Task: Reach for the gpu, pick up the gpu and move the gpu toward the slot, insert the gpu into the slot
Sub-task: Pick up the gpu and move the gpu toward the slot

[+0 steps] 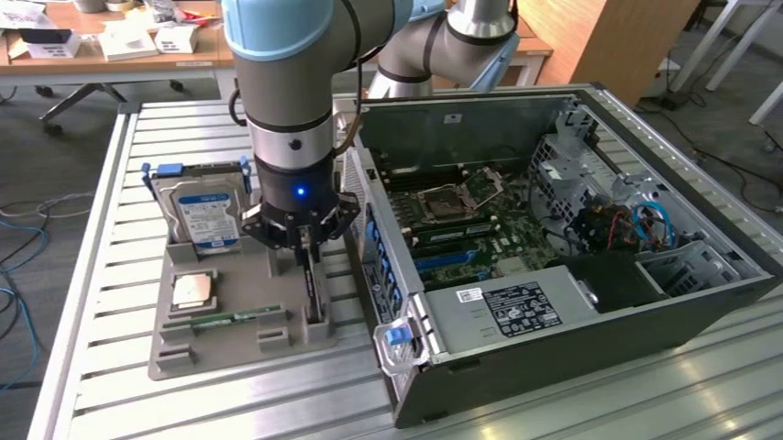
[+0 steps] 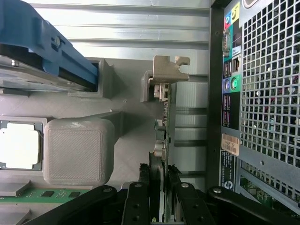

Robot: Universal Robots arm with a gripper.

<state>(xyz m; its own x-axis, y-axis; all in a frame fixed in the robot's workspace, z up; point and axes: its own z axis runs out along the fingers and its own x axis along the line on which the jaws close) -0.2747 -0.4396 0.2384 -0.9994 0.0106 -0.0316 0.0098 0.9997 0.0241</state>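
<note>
Gripper [image 1: 306, 249] [image 2: 159, 171], clenched on the top edge of the thin dark graphics card [image 1: 314, 295], has bare ribbed aluminium table [image 1: 245, 408] lying open on its near side. That card stands upright in a groove at the exterior view's right edge of the matte grey plastic tray [image 1: 220, 353], with a narrow gap to the computer case [image 1: 551, 362] and its perforated metal wall. Farther in, the long blue slot [image 1: 446, 259] lies on the green motherboard, well apart, with open room above.
</note>
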